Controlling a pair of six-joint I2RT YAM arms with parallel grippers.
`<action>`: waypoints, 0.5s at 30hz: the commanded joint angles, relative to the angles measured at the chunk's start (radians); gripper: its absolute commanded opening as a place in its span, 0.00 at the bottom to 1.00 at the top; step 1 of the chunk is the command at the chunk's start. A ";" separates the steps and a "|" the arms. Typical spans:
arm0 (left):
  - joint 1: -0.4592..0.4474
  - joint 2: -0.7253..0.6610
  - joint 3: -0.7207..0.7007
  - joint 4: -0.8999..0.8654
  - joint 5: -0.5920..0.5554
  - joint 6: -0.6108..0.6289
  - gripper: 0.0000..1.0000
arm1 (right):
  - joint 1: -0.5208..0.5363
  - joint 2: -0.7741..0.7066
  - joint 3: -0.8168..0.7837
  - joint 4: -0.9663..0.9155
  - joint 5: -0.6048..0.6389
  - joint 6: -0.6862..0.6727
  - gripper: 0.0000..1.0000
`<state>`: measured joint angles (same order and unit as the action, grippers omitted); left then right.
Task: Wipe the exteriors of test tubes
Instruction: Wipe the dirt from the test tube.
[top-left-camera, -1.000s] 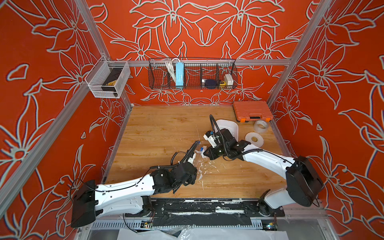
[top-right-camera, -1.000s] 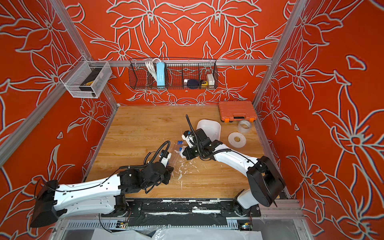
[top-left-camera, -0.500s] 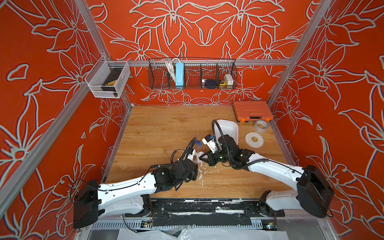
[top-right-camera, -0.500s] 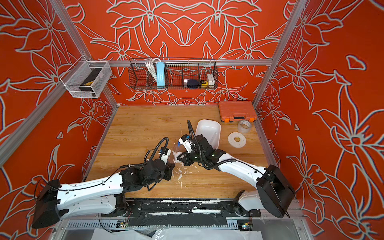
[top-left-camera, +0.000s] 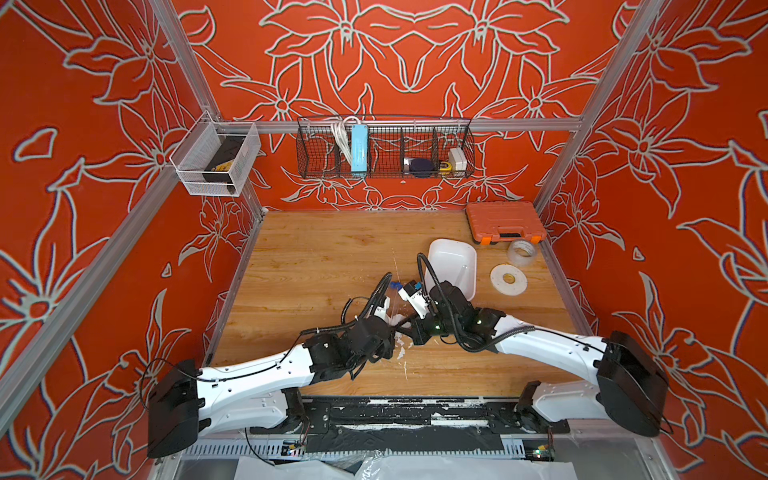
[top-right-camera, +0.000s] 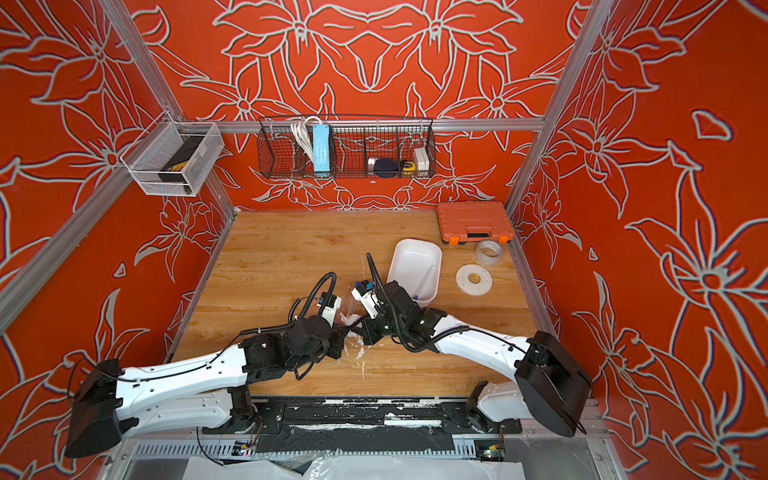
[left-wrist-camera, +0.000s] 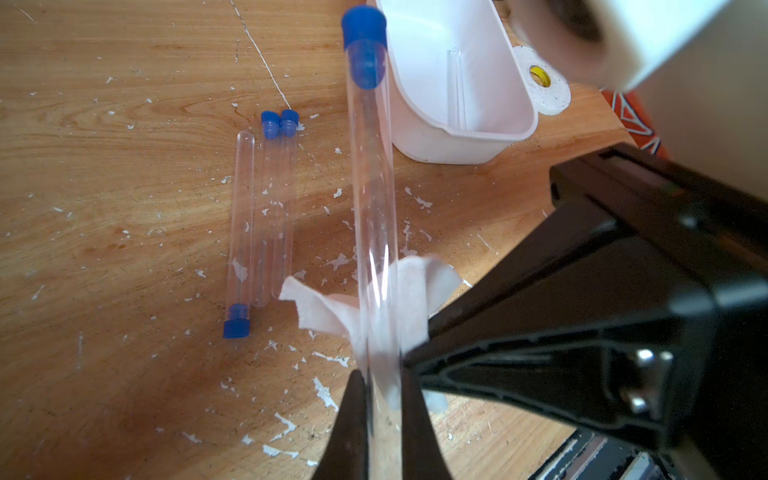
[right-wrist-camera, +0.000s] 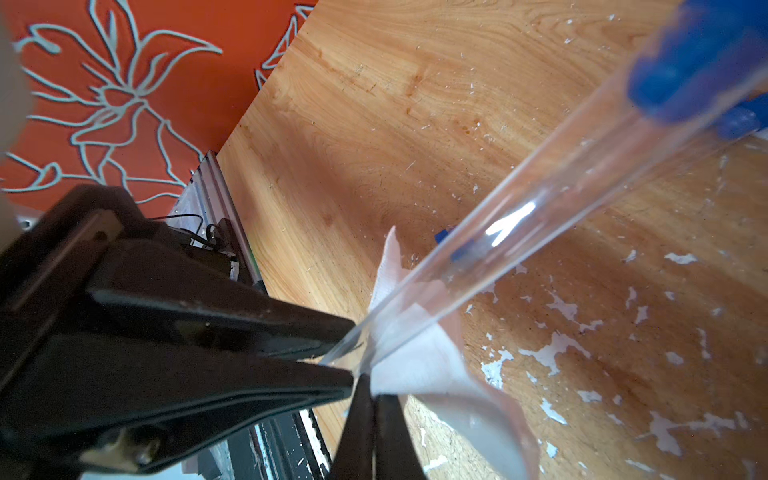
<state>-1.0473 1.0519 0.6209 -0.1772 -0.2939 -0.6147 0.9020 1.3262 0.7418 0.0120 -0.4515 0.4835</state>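
Left jaws clamped on capped test tube (left-wrist-camera: 372, 187); right jaws pinched on tissue (right-wrist-camera: 419, 361) against it. Three tubes (left-wrist-camera: 266, 208) on bench (left-wrist-camera: 104, 208) likely outstanding; fifth tube (left-wrist-camera: 456, 83) in white tub (left-wrist-camera: 490, 141), likely done.

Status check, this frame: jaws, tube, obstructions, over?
Left gripper: jaws shut on test tube base. Right gripper: jaws shut on tissue, pressed against tube. Three spare tubes lie aside, clear.

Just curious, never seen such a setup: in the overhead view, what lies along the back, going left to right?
In a top view: white mesh basket → black wire basket → orange case.
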 joint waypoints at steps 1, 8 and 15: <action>-0.003 -0.019 0.021 0.024 0.054 -0.008 0.04 | -0.024 -0.017 0.052 0.002 0.024 -0.041 0.00; -0.003 -0.032 0.028 0.022 0.104 -0.010 0.04 | -0.104 0.007 0.110 -0.006 -0.008 -0.079 0.00; -0.003 -0.035 0.010 0.020 0.142 -0.022 0.04 | -0.203 0.055 0.239 -0.044 -0.044 -0.137 0.00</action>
<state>-1.0462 1.0348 0.6209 -0.1791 -0.2207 -0.6384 0.7273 1.3613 0.9096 -0.0334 -0.4637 0.3969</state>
